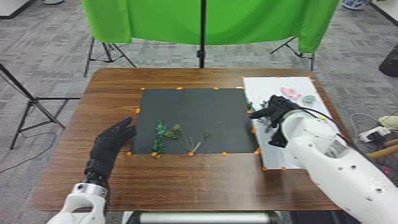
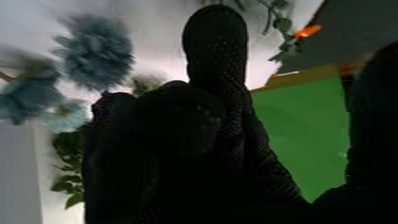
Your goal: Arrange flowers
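Well, in the head view the left robot hand point(image 1: 115, 137) is over the table point(image 1: 178, 187), just beside the near-left part of a dark mat point(image 1: 195, 107) — its fingers are fairly straight, with nothing in them. The right robot hand point(image 1: 279, 106) is above the left part of a white sheet point(image 1: 282, 156), its fingers nearly closed, and I cannot tell whether it is holding anything. On the sheet, beyond this robot hand, are a pink flower point(image 1: 290, 93) and a pale blue-green flower point(image 1: 308, 99), near each other. A leafy green sprig point(image 1: 160, 137) lies along the mat's left side, with some thin stems point(image 1: 194, 145) just beside it. Small orange markers point(image 1: 224, 153) edge the mat, and behind the table hangs a green cloth point(image 1: 204, 22).

In the right wrist view, the right robot hand is dark against the pale surface. There are 3 blue flowers point(image 2: 96, 52), somewhat blurred, and some green leaves point(image 2: 67, 160) near them. A leafy stem point(image 2: 284, 30) shows near 1 orange marker — well apart from the blue flowers.
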